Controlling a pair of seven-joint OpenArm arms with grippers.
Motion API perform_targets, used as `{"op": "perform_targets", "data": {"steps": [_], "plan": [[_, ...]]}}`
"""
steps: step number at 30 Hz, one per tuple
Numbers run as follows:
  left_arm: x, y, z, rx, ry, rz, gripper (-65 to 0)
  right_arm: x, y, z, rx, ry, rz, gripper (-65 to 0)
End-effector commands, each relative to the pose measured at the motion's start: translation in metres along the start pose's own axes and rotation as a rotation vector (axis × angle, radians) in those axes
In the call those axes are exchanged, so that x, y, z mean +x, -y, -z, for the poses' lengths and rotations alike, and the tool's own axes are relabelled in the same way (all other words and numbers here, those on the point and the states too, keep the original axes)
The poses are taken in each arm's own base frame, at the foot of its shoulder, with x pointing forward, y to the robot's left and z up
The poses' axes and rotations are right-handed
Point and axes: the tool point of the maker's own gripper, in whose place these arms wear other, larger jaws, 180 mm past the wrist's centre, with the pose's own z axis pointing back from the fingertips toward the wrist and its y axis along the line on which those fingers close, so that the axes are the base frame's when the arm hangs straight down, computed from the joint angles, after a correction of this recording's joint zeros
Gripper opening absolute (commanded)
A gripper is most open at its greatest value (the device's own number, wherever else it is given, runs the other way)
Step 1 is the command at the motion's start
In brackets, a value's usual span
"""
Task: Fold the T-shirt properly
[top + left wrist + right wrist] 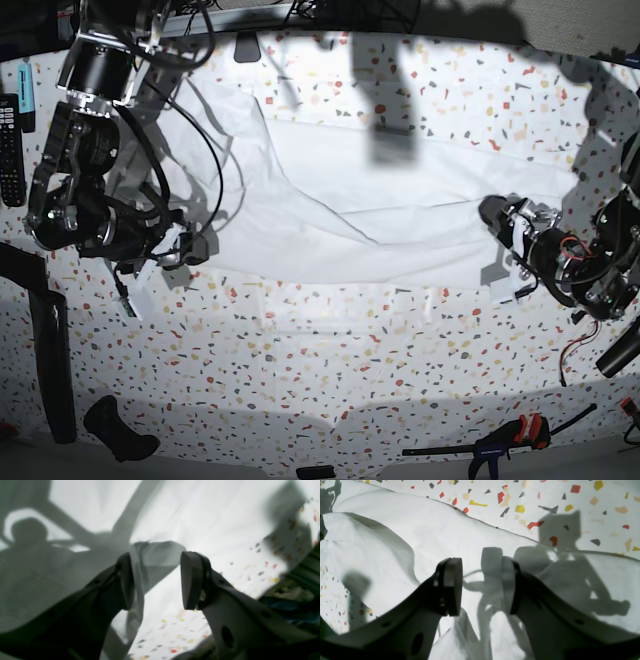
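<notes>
Shirt: large plain white wrinkly cloth T-shirt (370, 215) lies spread across the far half of the speckled terrazzo worktop (330, 370), long axis edge to edge, so each arm gets one end.
Left gripper (156, 580): jaws parted; a cloth fold drapes against one pad. You can't call that a grip.
Right gripper (481, 586): jaws parted over cloth, nothing pinched.
Judgement: you're at the grab stage, no fold made.

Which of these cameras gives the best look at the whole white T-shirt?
The base view: it shows the T-shirt spread across the speckled table, both ends visible. The left wrist view and right wrist view only catch close-up patches of cloth.
</notes>
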Motion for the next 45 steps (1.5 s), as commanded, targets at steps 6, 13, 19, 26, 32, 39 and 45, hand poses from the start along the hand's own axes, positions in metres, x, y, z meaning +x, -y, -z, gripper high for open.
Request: {"op": "perform_targets", "data": {"steps": [6, 13, 19, 26, 32, 39, 45], "plan": [[0.003, -0.001, -0.019, -0.021, 0.021, -0.008, -37.6, 0.019, 0.001, -0.006, -0.002, 0.057, -0.028, -39.3], [-0.002, -0.002, -0.019, -0.018, 0.012, -0.015, -37.6, 0.019, 0.001, -0.006, -0.002, 0.056, -0.028, -39.3], [-0.014, -0.001, -0.018, -0.027, -0.036, -0.022, -43.7, 0.019, 0.001, -0.006, -0.002, 0.056, -0.028, -39.3], [-0.031, -0.004, -0.02, -0.034, -0.049, -0.053, -43.7, 0.019, 0.001, -0.006, -0.002, 0.057, -0.028, -39.3], [-0.06, 0.001, -0.024, -0.04, -0.077, -0.057, -43.7, 0.02, 0.001, -0.006, -0.002, 0.058, -0.029, -39.3], [-0.072, 0.001, -0.039, 0.006, -0.038, -0.018, -43.8, 0.02, 0.001, -0.006, -0.002, 0.059, -0.029, -39.3], [-0.01, 0.016, -0.092, 0.076, 0.125, 0.173, -43.3, 0.02, 0.001, -0.006, -0.002, 0.059, -0.029, -39.3]]}}
